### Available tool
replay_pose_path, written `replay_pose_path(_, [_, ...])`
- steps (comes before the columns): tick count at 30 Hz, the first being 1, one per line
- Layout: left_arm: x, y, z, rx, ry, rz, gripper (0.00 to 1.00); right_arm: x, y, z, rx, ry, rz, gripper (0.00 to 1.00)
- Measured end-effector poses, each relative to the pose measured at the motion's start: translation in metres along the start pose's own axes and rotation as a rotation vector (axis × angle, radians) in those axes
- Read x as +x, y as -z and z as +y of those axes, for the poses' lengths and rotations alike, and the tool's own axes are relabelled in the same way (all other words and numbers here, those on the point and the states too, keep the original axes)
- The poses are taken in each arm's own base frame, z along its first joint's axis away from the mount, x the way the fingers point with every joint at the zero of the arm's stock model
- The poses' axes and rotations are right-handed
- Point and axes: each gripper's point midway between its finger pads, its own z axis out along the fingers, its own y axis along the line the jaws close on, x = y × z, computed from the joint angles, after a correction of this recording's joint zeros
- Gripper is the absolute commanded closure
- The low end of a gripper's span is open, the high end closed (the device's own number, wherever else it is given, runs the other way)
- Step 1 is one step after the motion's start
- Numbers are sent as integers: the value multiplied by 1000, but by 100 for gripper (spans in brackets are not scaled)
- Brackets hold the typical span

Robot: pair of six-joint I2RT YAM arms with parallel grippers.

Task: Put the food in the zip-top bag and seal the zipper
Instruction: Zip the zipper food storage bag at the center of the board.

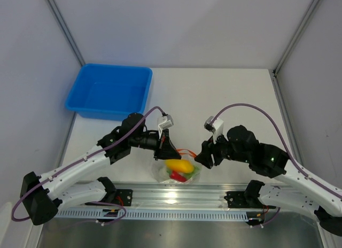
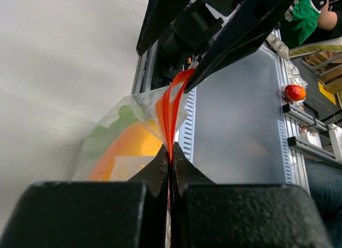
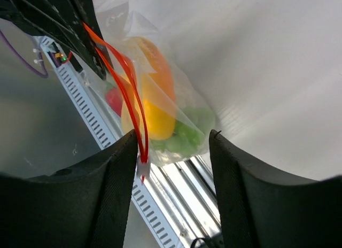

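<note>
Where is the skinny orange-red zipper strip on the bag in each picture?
Top external: the zipper is low in the centre, just above the bagged food.
Left wrist: the zipper is in the centre, rising from the shut left gripper.
Right wrist: the zipper is left of centre, curving downward.
Shared landmark: the yellow-orange piece inside the zip-top bag.

The white table (image 1: 214,98) carries a blue bin (image 1: 109,92) at its far-left corner.
</note>
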Motion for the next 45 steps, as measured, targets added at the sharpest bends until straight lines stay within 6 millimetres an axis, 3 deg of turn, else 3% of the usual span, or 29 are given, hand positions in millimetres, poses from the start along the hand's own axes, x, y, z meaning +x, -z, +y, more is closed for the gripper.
replay_pose_path(6, [0,0,-1,7,8,2,99,9,-19,14,-81,3,82,51])
replay_pose_path(7, [0,0,-1,8,8,2,99,12,-21,15,-89,6,101,60])
replay_pose_path(11, [1,1,-3,18,9,7,99,17,-26,18,-100,16,145,77])
replay_pose_path(12, [2,1,-4,21,10,9,99,16,-25,18,-98,22,148,80])
replay_pose_path(15, [4,1,-4,22,15,18,99,9,-18,17,-81,41,147,100])
replay_pose_path(23, [8,4,-1,15,4,32,98,-32,0,21,-43,123,155,100])
replay_pose_path(25, [7,5,-2,16,-4,29,84,-38,1,25,-60,145,161,100])
replay_pose_path(26, [7,5,-2,18,-10,28,69,-38,1,26,-72,154,168,100])
replay_pose_path(29, [8,6,-5,34,-16,33,45,-37,-3,31,-106,171,195,100])
replay_pose_path(32, [7,6,-9,54,-27,31,36,-30,-10,34,-133,173,237,100])
replay_pose_path(40, [-10,6,-27,143,-88,9,30,-28,-12,40,-193,158,258,100])
replay_pose_path(45, [-6,-1,-25,158,-77,28,34,-31,-12,39,-212,122,253,100])
